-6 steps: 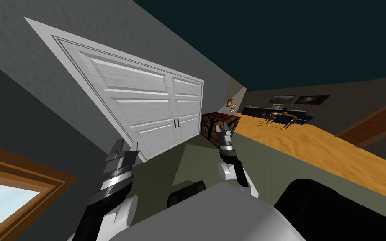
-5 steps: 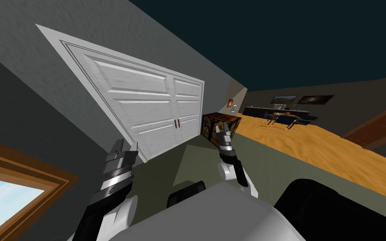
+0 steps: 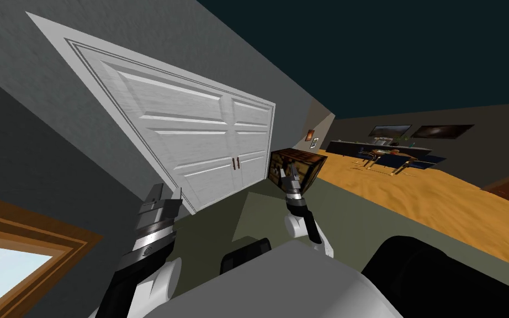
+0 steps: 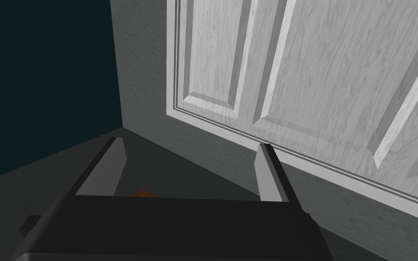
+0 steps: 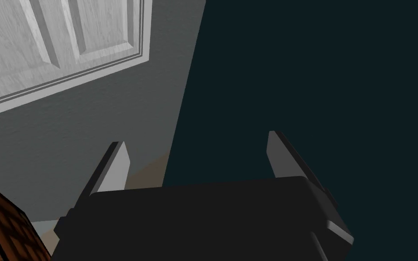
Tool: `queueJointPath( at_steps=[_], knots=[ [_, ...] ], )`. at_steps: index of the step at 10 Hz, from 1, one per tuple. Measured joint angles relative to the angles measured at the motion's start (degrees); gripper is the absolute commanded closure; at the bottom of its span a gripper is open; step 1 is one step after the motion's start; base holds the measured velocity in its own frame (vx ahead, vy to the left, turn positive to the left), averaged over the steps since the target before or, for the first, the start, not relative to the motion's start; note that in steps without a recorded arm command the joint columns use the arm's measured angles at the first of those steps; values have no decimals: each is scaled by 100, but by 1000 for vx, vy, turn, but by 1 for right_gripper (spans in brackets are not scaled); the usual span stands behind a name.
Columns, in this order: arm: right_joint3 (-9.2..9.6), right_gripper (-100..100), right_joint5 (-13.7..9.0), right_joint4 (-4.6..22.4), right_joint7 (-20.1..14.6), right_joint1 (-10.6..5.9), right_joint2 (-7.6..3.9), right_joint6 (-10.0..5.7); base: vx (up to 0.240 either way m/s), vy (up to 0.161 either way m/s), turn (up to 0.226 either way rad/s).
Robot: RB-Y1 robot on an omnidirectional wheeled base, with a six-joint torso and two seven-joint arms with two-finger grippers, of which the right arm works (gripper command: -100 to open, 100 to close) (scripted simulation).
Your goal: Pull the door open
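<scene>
The white panelled double door (image 3: 192, 138) sits in the grey wall (image 3: 54, 138) ahead and to my left, its two leaves meeting at a pair of small dark handles (image 3: 236, 163). Both arms are raised in front of the chest, forearms reaching forward, and neither touches the door. The left gripper (image 3: 168, 193) points up toward the door's lower corner, its fingers (image 4: 113, 163) spread apart with nothing between them; along that hand, the door's frame and panels lie beyond the fingertips. The right gripper (image 3: 289, 175) is held farther forward, in line with a dark brown wooden cabinet (image 3: 303, 160) that stands just beside the door's right edge. Its fingers (image 5: 115, 170) are also parted and empty, aimed past the wall's edge.
</scene>
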Motion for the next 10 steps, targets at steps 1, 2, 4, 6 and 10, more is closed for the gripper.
queueJointPath(
  at_steps=[1,2,4,6,10],
  knots=[
    [29,-100,-50,100,-96,-19,-33,-39,77,15,68],
    [47,-100,-107,166,-195,-39,-68,-45,76,20,83],
    [117,-100,-225,374,-420,-46,-147,-133,99,20,89],
    [190,-100,-352,619,-666,-82,-228,-231,109,2,95],
    [348,-100,-638,1062,-1202,-128,-403,-373,101,14,101]
  ],
)
